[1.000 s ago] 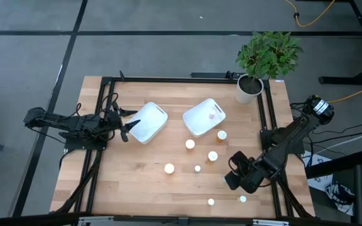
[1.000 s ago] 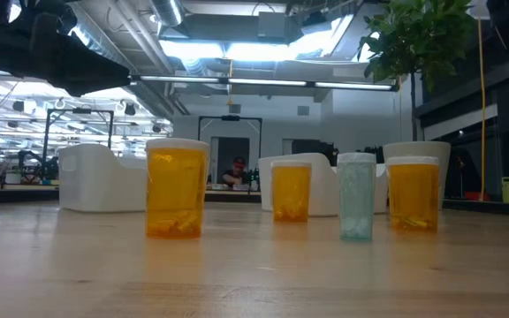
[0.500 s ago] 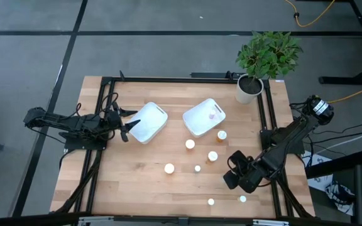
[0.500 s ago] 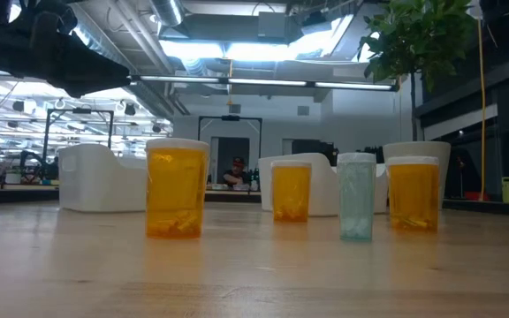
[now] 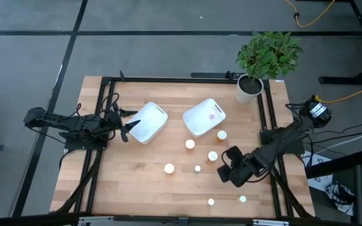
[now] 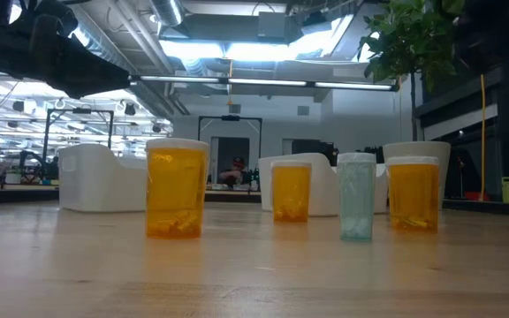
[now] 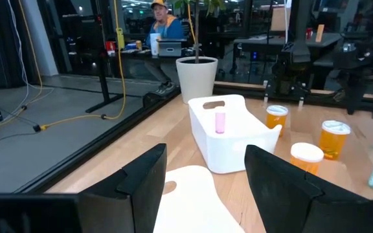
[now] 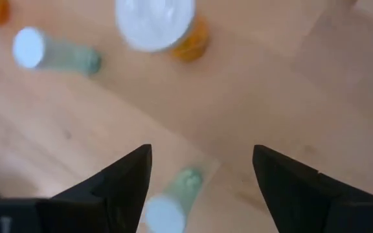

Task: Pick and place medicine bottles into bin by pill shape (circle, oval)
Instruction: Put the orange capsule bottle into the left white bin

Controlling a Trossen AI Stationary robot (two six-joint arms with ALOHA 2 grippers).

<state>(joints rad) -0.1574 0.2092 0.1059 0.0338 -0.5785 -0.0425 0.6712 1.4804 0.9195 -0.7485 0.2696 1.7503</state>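
Counting eight bottles, perhaps, two bins

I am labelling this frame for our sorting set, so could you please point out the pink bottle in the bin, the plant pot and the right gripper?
Pink bottle [image 7: 220, 122], left wrist view, middle of its body.
Plant pot [image 5: 248, 88], high view, its white wall.
Right gripper [image 5: 221, 172], high view, midway between its fingertips.
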